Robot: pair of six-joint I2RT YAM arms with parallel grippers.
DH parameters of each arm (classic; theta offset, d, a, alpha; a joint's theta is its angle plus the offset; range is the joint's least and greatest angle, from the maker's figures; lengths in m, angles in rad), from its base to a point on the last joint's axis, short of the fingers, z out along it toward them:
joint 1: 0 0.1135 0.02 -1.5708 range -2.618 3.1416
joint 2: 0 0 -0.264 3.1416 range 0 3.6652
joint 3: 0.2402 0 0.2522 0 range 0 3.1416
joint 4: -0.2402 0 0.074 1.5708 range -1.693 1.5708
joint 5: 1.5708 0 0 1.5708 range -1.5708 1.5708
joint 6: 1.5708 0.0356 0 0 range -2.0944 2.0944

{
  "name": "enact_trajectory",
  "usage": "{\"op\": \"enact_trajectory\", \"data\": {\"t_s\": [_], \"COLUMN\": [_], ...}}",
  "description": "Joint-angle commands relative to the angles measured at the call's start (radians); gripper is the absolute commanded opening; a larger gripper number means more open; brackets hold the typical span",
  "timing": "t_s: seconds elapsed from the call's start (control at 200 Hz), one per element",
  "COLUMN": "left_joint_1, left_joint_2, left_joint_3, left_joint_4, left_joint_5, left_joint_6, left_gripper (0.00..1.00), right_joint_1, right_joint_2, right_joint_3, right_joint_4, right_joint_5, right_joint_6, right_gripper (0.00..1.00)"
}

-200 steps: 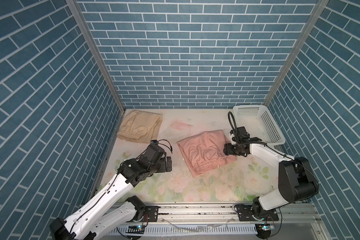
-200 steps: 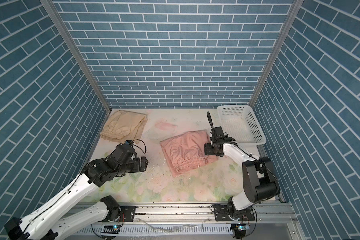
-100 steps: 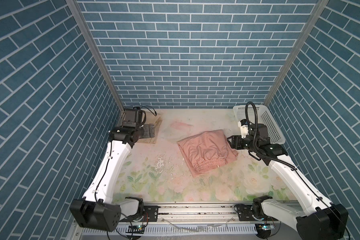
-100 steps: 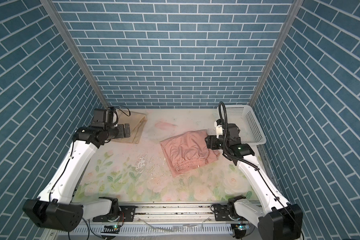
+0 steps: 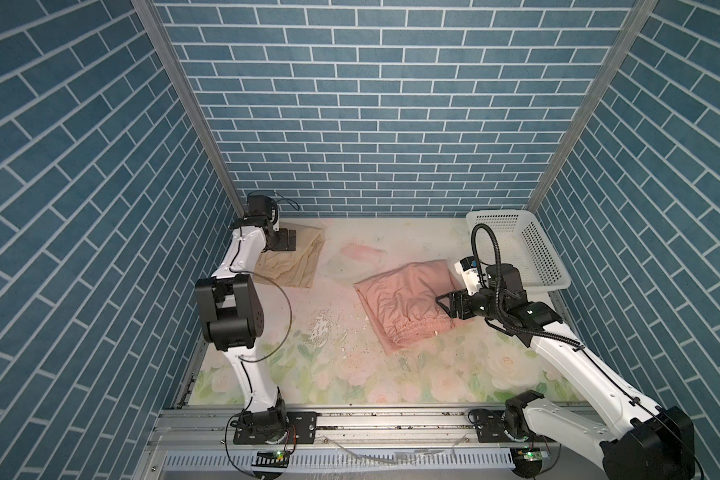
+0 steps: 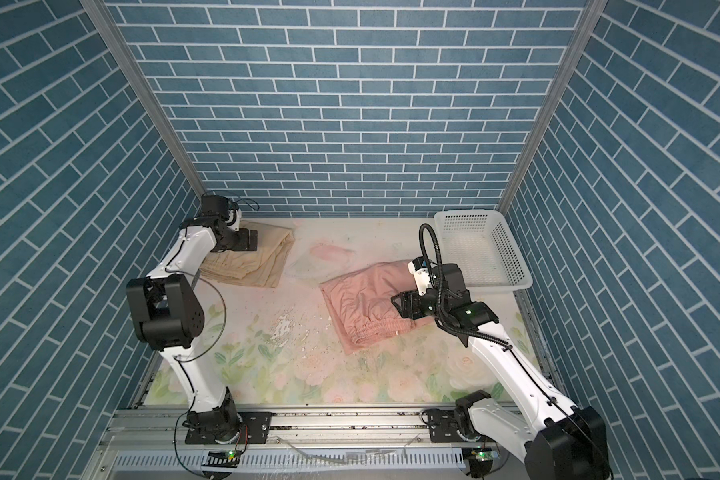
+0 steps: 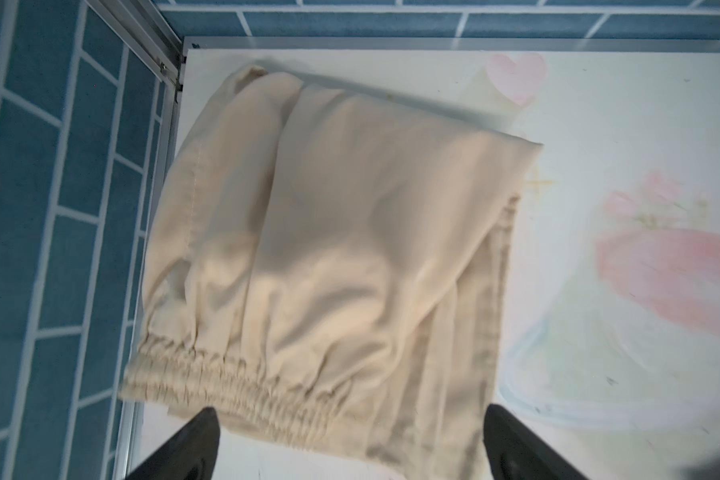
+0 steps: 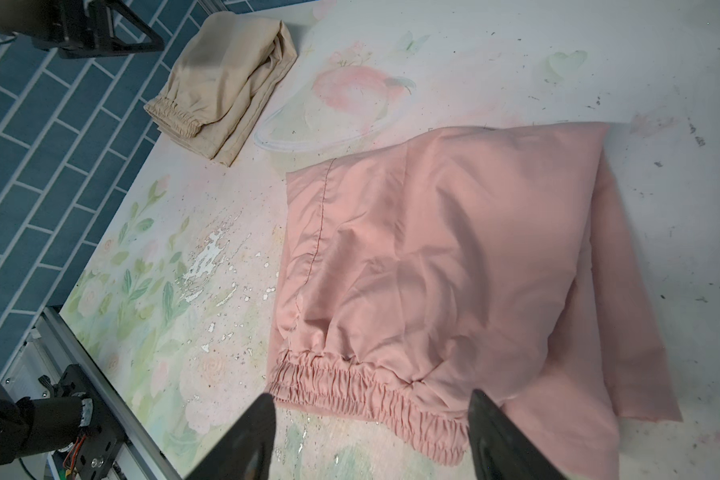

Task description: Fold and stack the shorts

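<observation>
Three teal-blue brick-pattern wall panels stood joined by grey aluminium corner posts. Pale floral-print tabletop was flaked white near centre. Silver metal rail ran along front edge.

Bright, even light; blurred wrist views.

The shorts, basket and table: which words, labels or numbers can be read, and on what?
None readable: the beige shorts, pink shorts, white basket and floral table carry no writing.
The blue mark on the right wrist camera is too small to read.
</observation>
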Motion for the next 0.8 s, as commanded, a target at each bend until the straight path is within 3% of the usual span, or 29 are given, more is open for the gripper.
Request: {"op": "enact_trajectory", "data": {"t_s": [0.0,0.245,0.465,0.575,0.795], "left_joint_1": [0.001,0.006,0.006,0.005,0.005], "left_joint_2": [0.117,0.372,0.463,0.439,0.299], "left_joint_3": [0.138,0.386,0.468,0.398,0.095], "left_joint_4": [-0.078,-0.215,-0.314,-0.290,-0.157], "left_joint_5": [0.008,-0.006,0.032,0.130,0.243], "left_joint_6": [0.071,0.107,0.007,-0.034,-0.165], "left_gripper": [1.00,1.00,1.00,1.00,1.00], "right_joint_1": [0.005,0.005,0.005,0.004,0.003], "right_joint_2": [-0.014,0.014,0.049,0.078,0.134], "right_joint_3": [-0.007,-0.012,-0.003,0.011,0.044], "right_joint_4": [0.049,0.109,0.152,0.154,0.087], "right_joint_5": [-0.024,-0.043,-0.059,-0.067,-0.028], "right_joint_6": [0.003,0.052,0.070,0.059,0.059], "right_gripper": [0.73,0.73,0.73,0.73,0.73]}}
